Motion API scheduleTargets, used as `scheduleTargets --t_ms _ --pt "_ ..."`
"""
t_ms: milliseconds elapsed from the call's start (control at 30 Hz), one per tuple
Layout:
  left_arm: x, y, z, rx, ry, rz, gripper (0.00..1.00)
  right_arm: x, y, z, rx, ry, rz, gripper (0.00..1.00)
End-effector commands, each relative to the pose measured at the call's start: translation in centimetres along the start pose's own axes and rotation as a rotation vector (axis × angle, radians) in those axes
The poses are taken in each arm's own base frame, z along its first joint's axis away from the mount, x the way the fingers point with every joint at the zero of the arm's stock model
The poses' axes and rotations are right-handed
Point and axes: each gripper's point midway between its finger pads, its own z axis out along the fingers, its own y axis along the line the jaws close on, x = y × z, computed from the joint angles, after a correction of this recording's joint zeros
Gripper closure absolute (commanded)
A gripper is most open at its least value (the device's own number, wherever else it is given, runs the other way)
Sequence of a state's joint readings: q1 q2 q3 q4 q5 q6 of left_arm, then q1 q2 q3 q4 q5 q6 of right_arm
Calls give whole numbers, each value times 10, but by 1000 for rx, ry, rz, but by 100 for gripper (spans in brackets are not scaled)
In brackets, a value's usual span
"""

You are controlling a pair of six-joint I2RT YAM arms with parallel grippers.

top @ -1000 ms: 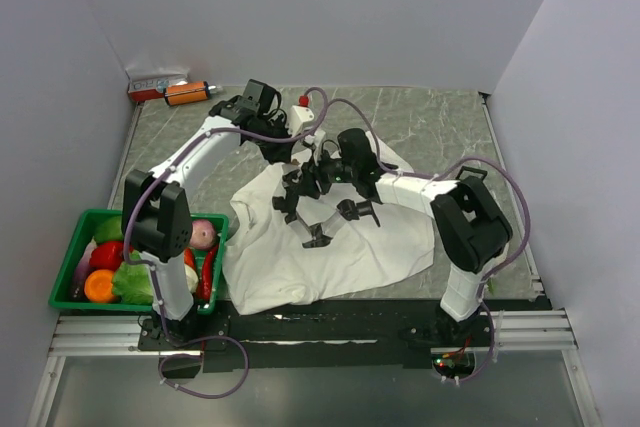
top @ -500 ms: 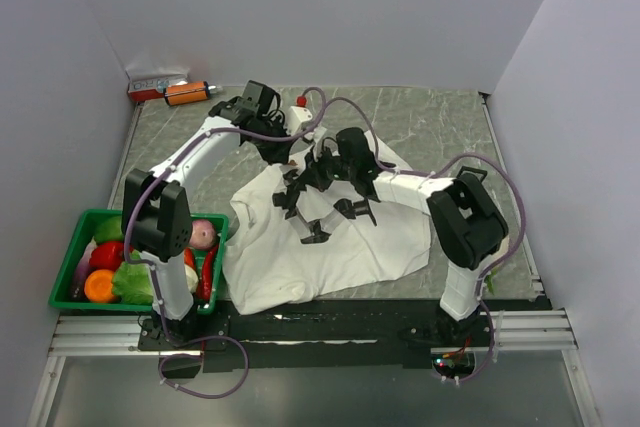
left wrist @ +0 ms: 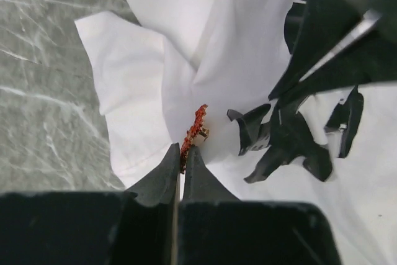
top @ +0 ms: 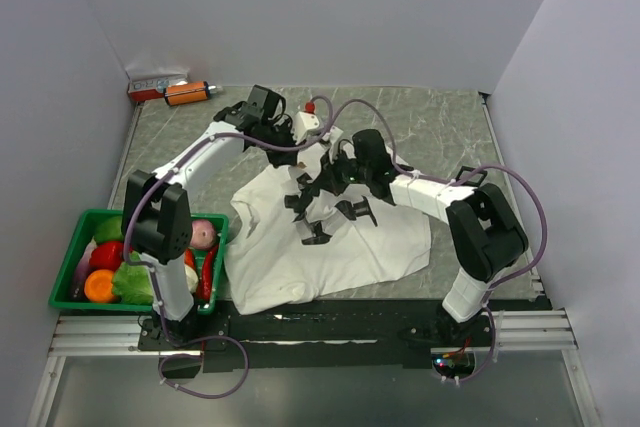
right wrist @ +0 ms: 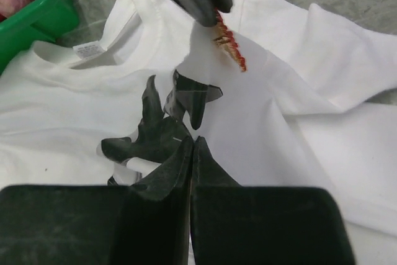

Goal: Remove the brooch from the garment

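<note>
Both grippers are pinched closed: the left gripper (left wrist: 182,155) nips one end of the brooch (left wrist: 196,127), and the right gripper (right wrist: 191,144) clamps the garment (top: 345,247). The brooch sits against a raised fold near the middle of the counter (top: 450,127).

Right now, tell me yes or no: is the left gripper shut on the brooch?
Yes, in the left wrist view the left gripper's closed fingertips pinch the lower end of the brooch.
</note>
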State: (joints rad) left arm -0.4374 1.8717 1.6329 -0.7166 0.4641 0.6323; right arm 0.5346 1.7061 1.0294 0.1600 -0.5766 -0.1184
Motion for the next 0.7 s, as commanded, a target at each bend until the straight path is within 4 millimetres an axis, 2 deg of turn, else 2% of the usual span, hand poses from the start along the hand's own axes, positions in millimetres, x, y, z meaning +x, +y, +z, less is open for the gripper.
scheduleTargets --t_ms 0,67,100,167,200,233,333,400,433,467,500,533,567,600,633,667 --pt "2 11 -27 -106 -5 108 99 -58 -9 -21 -34 -171 106 100" --pt "3 19 -23 -196 -60 83 99 -64 -8 -22 -64 -184 150 100" --pt "-3 19 -32 -233 -96 88 99 -65 -3 -24 -103 -185 194 100" --pt "3 15 -26 -279 -141 78 99 -68 1 -23 -143 -185 219 100" --pt "-1 12 -31 -300 -159 93 99 -68 4 -24 -157 -179 226 100" --pt "8 7 -26 -302 -148 100 99 -67 4 -24 -159 -177 228 100" --pt "2 12 -30 -356 -157 134 99 -67 -1 -26 -141 -178 227 100" --pt "7 15 -26 -347 -119 134 99 -61 -4 -24 -129 -165 218 100" --pt "-4 19 -30 -349 -126 150 99 -56 -8 -24 -105 -148 223 100" --pt "7 12 -27 -298 -66 151 99 -53 -9 -23 -93 -136 221 100" --pt "15 10 -17 -249 -22 146 99 -51 -14 -23 -73 -129 199 100" --pt "-1 18 -24 -251 -23 158 99 -47 -16 -24 -57 -113 201 100" --pt "0 18 -22 -226 3 156 99 -44 -23 -25 -22 -108 196 100" --pt "22 9 -14 -157 96 127 99 -42 -27 -26 -2 -104 180 100" --pt "14 13 -17 -154 99 135 99 -41 -32 -28 19 -102 175 100" --pt "18 11 -17 -130 126 152 99 -38 -38 -28 49 -94 162 100"
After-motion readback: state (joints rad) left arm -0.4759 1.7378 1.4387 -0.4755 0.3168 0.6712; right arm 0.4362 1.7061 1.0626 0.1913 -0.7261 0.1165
